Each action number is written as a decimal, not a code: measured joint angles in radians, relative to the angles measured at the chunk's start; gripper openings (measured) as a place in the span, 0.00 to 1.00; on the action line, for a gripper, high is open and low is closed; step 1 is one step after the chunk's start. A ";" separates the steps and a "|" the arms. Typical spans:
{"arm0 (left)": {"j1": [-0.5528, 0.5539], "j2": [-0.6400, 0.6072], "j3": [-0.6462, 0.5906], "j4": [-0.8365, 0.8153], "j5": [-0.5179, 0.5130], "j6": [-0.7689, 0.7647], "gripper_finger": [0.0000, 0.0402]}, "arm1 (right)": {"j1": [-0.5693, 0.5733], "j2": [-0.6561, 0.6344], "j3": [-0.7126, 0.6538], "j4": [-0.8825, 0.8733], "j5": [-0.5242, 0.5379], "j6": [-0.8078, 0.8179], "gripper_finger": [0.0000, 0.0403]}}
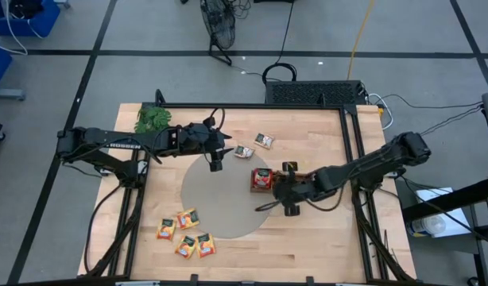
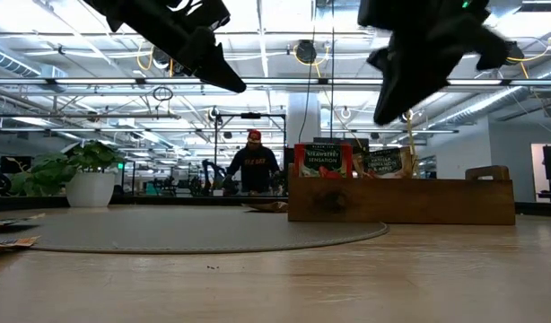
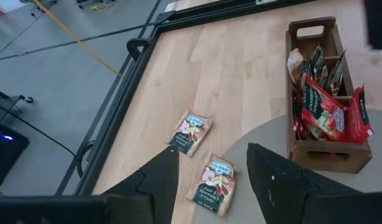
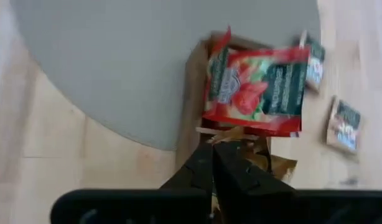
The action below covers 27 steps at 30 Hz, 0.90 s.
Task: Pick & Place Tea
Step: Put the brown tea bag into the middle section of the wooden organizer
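A wooden tray (image 1: 285, 176) stands at the right edge of the round grey mat (image 1: 216, 202), with red sachets (image 4: 253, 87) upright in it. Two grey-white sachets (image 1: 244, 151) (image 1: 265, 141) lie flat on the wood beyond the mat; they also show in the left wrist view (image 3: 213, 183) (image 3: 190, 132). Several orange-yellow sachets (image 1: 185, 234) lie near the front left. My left gripper (image 3: 213, 154) is open in the air above the nearer grey-white sachet. My right gripper (image 4: 213, 152) is shut and empty, raised above the tray (image 2: 401, 199).
A green leafy plant in a white pot stands at the table's far left corner. A dark frame (image 1: 351, 143) runs along the table's edges. A person (image 2: 253, 163) stands in the room beyond the table.
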 joint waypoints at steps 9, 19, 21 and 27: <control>0.000 0.000 0.000 0.000 0.000 0.000 0.48 | -0.022 0.080 0.001 0.002 -0.050 0.076 0.00; 0.000 0.000 0.000 0.002 0.000 0.001 0.48 | -0.045 0.185 0.003 0.006 -0.042 0.066 0.00; -0.001 0.000 0.000 0.002 0.000 0.001 0.48 | -0.051 0.189 0.004 0.009 -0.042 0.060 0.00; -0.001 0.000 0.000 0.019 0.000 0.001 0.48 | -0.055 0.168 0.001 0.005 -0.049 0.055 0.00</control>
